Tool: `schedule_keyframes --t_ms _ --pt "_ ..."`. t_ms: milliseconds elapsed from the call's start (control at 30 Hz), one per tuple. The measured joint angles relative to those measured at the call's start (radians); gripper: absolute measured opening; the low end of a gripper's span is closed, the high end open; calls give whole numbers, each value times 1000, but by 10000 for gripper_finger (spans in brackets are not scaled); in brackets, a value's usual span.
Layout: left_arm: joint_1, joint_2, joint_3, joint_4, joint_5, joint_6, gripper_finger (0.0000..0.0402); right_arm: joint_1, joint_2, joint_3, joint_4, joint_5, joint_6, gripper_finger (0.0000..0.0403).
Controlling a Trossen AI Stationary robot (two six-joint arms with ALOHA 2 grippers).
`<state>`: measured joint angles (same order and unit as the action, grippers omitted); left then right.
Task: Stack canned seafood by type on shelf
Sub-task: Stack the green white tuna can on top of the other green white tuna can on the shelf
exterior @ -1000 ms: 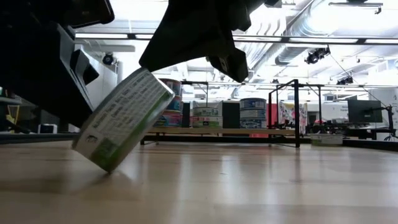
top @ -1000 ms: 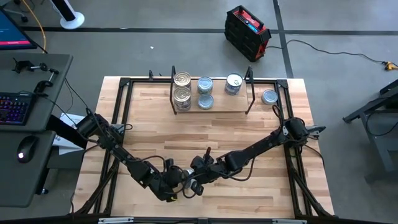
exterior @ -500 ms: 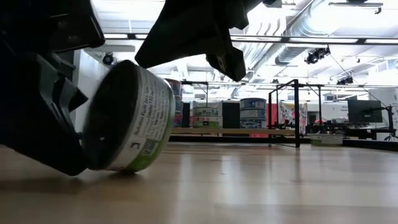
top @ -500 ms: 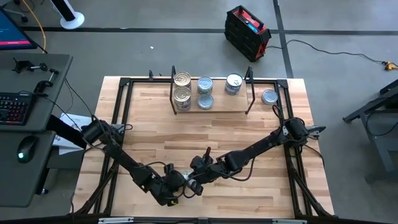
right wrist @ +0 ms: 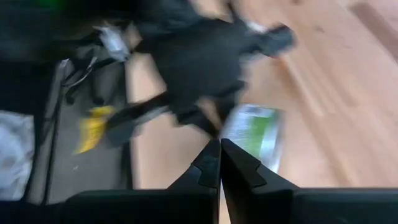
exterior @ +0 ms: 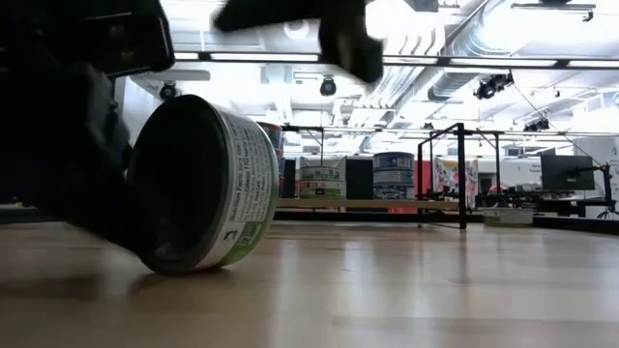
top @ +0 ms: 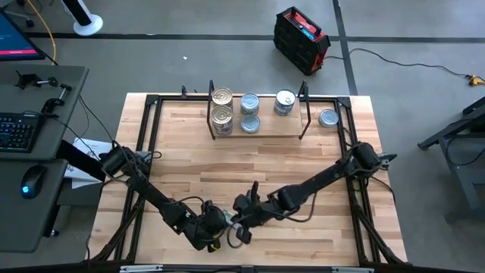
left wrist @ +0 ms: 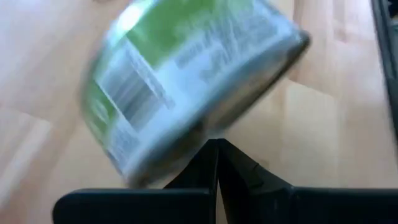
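A tin (exterior: pixel 208 184) with a green and white label stands tilted on its rim on the table near the front edge. My left gripper (left wrist: pixel 217 142) is shut, low at the table, with its tips at the tin (left wrist: pixel 186 81). My right gripper (right wrist: pixel 219 143) is shut and hangs above the tin (right wrist: pixel 254 134), apart from it. The shelf (top: pixel 269 133) stands at the far side. It holds two gold tins (top: pixel 222 97) at its left, two silver-blue tins (top: pixel 250 103) beside them and one tin (top: pixel 285 101) at its right. My left gripper meets the tin at its lower rim (left wrist: pixel 208 127) with the tips of its shut fingers, coming slantwise from above on the table's left. The tin is tipped up, its rim (exterior: pixel 189 266) on the table and one flat face turned toward the gripper.
A loose silver-blue tin (top: pixel 328 117) lies on the table right of the shelf. Black frame rails (top: pixel 151 129) run along the table's sides. Bare wood lies between the shelf and the two grippers.
My left gripper has sunk toward the table and rolled. The tin has turned from a slant with its label up to standing on its rim on the table. My right gripper has risen a little, away from the tin.
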<state>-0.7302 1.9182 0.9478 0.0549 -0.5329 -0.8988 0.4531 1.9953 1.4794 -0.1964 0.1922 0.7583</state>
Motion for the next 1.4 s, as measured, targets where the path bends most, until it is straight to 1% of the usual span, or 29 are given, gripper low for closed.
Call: schedule_keyframes --t_ms 67,133,267,400,467,533,600,700,867,933,1000,1100,1200,1400 --pt "-1 -4 0 -10 69 -13 0 20 -10 36 -29 -7 -17 0" --pt "-1 -12 0 -15 132 -17 0 41 -10 104 -90 -11 -58 0" --pt "-2 -16 0 -17 140 -30 0 69 34 285 -287 -5 -150 0" --pt "5 -16 1 -26 135 -37 0 74 119 448 -500 30 -158 2" --pt "6 -16 1 -30 133 -49 0 74 155 505 -566 41 -149 12" --pt "6 -16 1 -30 132 -59 0 73 184 542 -607 38 -147 33" --pt "6 -16 1 -34 132 -73 0 70 206 557 -619 35 -125 66" --pt "6 -16 0 -36 132 -85 0 70 226 558 -622 34 -68 135" --pt "5 -16 0 -34 131 -103 0 70 244 561 -661 45 15 266" --pt "5 -16 0 -33 131 -110 0 67 245 551 -658 48 49 306" --pt "5 -16 0 -33 131 -112 0 60 245 550 -659 53 62 336" --pt "5 -16 0 -28 130 -110 0 47 254 550 -672 69 73 357" --pt "5 -16 0 -29 129 -112 0 35 273 548 -669 88 72 361" --pt "4 -16 -1 -33 129 -123 0 17 319 548 -649 32 46 362"
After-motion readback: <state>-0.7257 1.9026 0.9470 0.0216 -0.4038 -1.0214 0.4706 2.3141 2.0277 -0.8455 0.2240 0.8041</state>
